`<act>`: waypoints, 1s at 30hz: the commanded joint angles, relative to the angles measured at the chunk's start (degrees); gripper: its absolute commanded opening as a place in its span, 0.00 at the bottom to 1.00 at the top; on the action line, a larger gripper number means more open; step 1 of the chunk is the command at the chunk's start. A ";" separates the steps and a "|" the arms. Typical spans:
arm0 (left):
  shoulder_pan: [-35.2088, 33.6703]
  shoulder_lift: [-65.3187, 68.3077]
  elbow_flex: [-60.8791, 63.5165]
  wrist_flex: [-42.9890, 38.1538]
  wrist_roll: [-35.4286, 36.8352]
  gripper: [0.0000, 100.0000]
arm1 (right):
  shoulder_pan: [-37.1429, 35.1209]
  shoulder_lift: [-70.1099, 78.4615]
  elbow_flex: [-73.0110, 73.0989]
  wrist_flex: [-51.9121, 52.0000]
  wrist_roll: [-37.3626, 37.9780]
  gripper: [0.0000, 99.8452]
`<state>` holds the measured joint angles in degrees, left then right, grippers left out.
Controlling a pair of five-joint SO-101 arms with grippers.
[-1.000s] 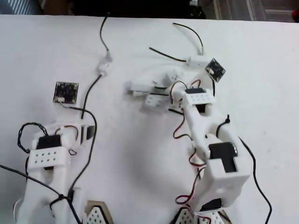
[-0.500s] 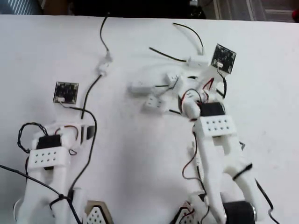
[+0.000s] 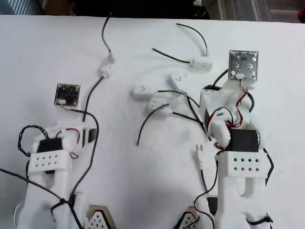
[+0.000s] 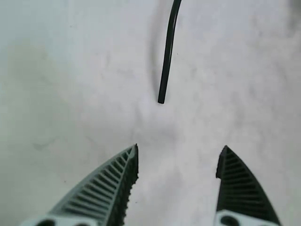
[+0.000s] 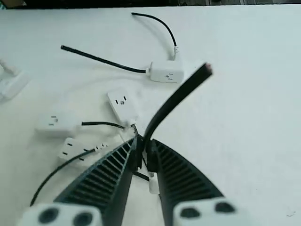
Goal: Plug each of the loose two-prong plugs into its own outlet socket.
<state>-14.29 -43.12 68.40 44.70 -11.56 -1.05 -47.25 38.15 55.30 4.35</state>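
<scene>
Shows the right gripper [image 5: 143,145] at lower centre of the right wrist view, ribbed grey fingers pinched shut on a thin black cable stub [image 5: 176,99] slanting up to a cut end right of centre. Cannot tell the nature of a small white piece [image 5: 154,184] low between those fingers. Shows the left gripper [image 4: 178,157] at the bottom edge of the left wrist view, dark ribbed fingers spread wide apart above the bare white table [image 4: 70,70]. Ahead of the left fingertips, at upper centre, a straight black cable end [image 4: 165,56] lying on the table, apart from both fingers.

Beyond the right fingertips, four small white plastic outlet sockets [image 5: 165,73] scattered from upper centre to mid left of the right wrist view, black leads running among them. In the high view, those sockets grouped at upper centre. Lower, at centre right, a loose white two-prong plug [image 3: 198,151] lying flat, well apart from the sockets and just left of the white right arm [image 3: 238,167], thin black cord trailing toward the bottom edge. At upper left of centre, two white connector pieces [image 3: 106,67] end to end and touching, on a black cord reaching the top edge. At lower left, the white left arm [image 3: 47,162].
</scene>
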 commanded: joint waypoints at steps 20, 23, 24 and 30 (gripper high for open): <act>0.04 -1.10 0.53 -2.29 -0.44 0.27 | -13.85 32.13 -19.87 10.15 14.15 0.16; 0.04 -1.10 0.53 -2.29 -0.44 0.27 | -13.67 32.57 -24.62 16.92 18.73 0.16; 0.04 -1.10 0.53 -2.29 -0.44 0.27 | -13.67 32.75 -25.32 19.03 21.27 0.16; 0.04 -1.10 0.53 -2.29 -0.44 0.27 | -13.58 38.37 -22.07 23.16 34.29 0.16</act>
<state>-14.29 -43.12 69.27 43.30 -11.56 -14.68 -10.95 16.18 77.54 33.98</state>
